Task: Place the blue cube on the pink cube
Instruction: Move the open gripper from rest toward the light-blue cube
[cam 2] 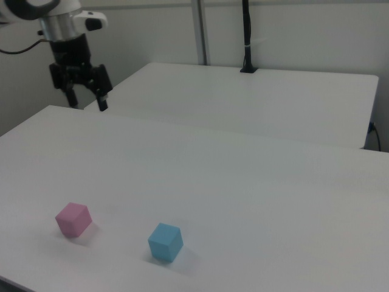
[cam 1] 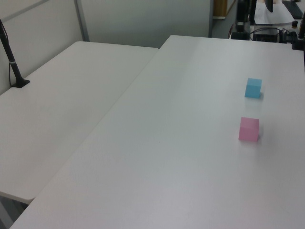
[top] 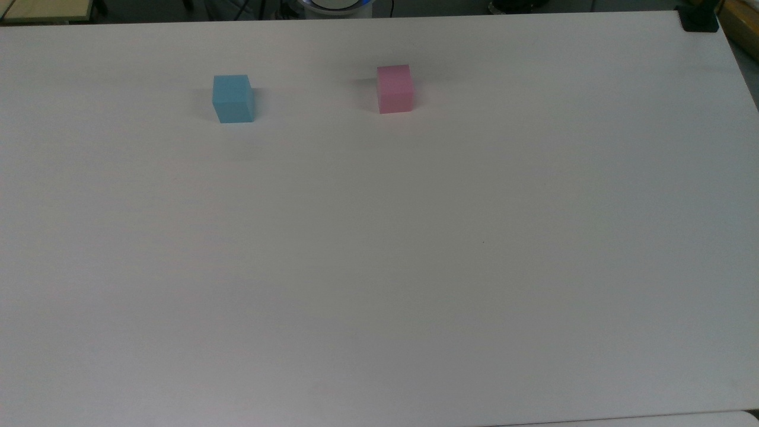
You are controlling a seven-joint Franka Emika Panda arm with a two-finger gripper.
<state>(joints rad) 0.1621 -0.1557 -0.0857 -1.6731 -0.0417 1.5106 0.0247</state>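
Hand point(cam 2: 85, 100) hangs above the table point(cam 2: 255, 201) with fingers apart, holding nothing. Blue cube point(cam 2: 165, 242) sits below it toward the right view's right — nearer that camera than the pink cube point(cam 2: 73, 219), apart from it.

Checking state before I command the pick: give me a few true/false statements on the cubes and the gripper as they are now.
1. The blue cube sits on the table, apart from the pink cube. True.
2. The blue cube is already stacked on the pink cube. False: both rest directly on the table, side by side with a gap between them.
3. The gripper is open and holds nothing. True: in the right view its fingers are spread, in the air above the table's far edge.
4. In the top view the blue cube is to the right of the pink cube. False: it is to the pink cube's left.
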